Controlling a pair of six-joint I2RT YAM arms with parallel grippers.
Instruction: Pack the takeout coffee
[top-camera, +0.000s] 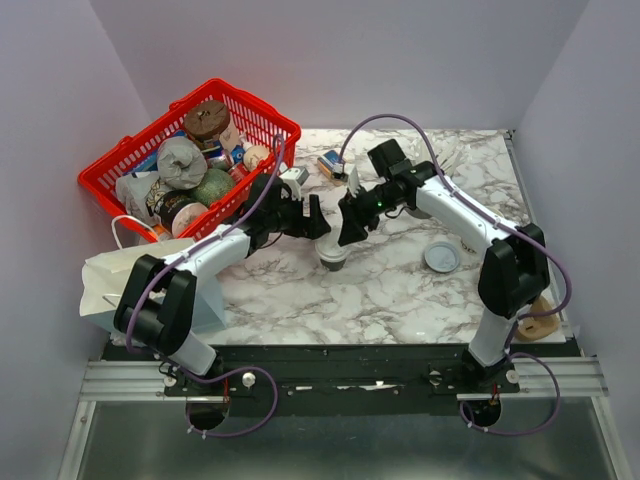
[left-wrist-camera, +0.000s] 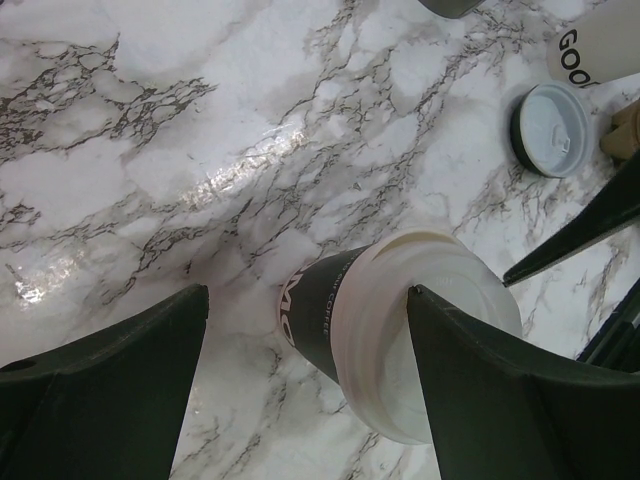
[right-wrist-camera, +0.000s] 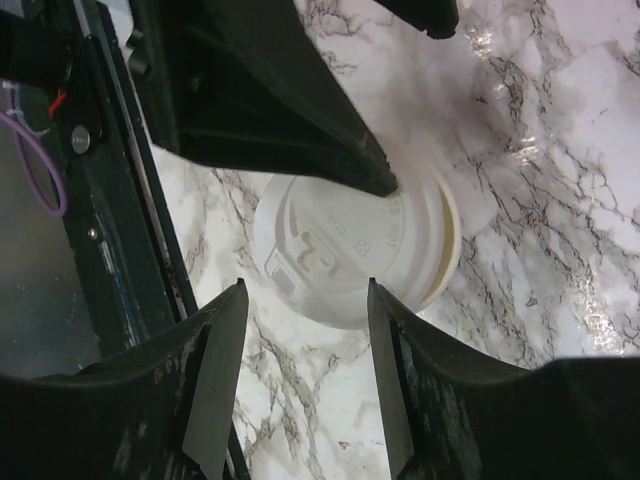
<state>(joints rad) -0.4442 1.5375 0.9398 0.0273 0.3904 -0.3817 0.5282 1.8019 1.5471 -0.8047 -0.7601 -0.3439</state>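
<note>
Coffee cup (top-camera: 333, 255) stands mid-frame on the marble table (top-camera: 400, 290). Left gripper (left-wrist-camera: 306, 292) is wide open, one finger over its lid. Right gripper (right-wrist-camera: 306, 287) hovers over the lid, jaws parted, gripping nothing. Risk: the crowded fingers clash or tip the cup.

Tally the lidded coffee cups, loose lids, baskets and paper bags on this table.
Lidded takeout coffee: 1
Loose grey-white lid: 1
Red basket: 1
White paper bag: 1
Total: 4
</note>
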